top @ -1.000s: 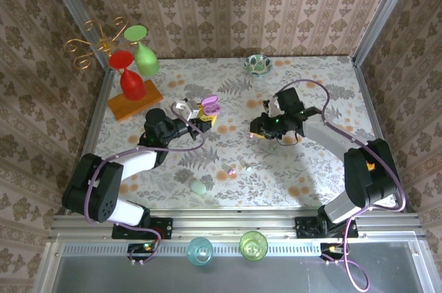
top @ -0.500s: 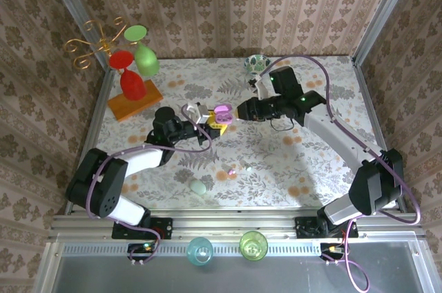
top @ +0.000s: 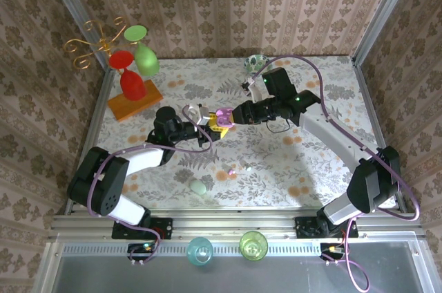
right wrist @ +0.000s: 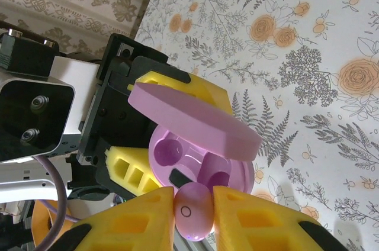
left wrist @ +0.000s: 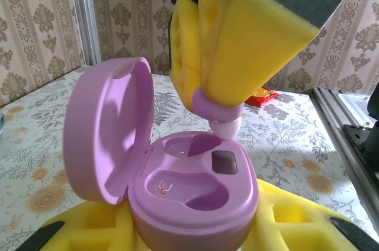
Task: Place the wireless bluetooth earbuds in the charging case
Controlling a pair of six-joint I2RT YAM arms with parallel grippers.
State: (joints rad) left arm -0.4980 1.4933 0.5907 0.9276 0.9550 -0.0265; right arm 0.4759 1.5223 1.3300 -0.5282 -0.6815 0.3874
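Left gripper (top: 211,128) pinches the lilac charging case (left wrist: 195,200) by its base, lid swung open and standing up, held over the middle of the table (top: 311,162), a bit toward its left edge. Right gripper (right wrist: 193,227) is clamped on one lilac earbud (right wrist: 192,206) with its pale tip pointing down right at the case's rear socket; can't tell if it touches. Two loose buds (top: 231,171) lie well apart from the case, toward the table's near edge, with a pale green pebble case (top: 199,186) near them
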